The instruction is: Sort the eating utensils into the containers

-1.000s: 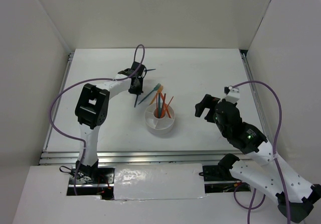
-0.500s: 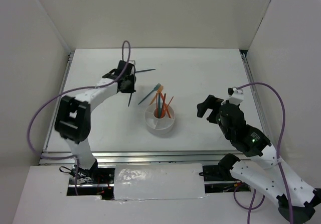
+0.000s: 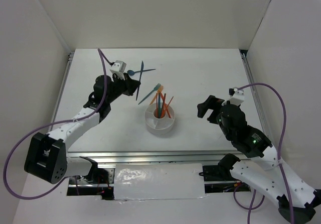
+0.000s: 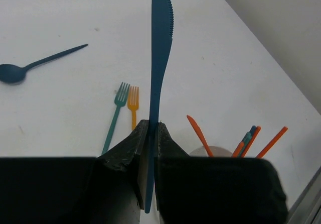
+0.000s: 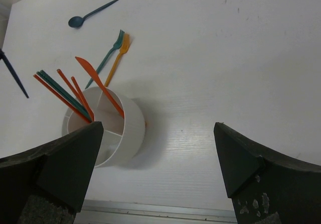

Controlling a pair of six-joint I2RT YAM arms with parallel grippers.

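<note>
Nearest me, the right tool (image 3: 206,105) hangs spread and empty to the right of the white holder (image 3: 159,130), which already carries chopsticks (image 5: 62,92) and an orange knife (image 5: 98,84). Left of and beyond the holder, the left tool (image 4: 152,129) pinches a dark teal knife (image 4: 161,48). A second ago it sat low at the table (image 3: 200,68); now its arm has swung back and the knife rides clear. The pick looks done and the drop remains. Beyond the holder a teal fork (image 4: 116,114), an orange fork (image 4: 133,108) and the blue spoon (image 4: 14,73) still wait.
</note>
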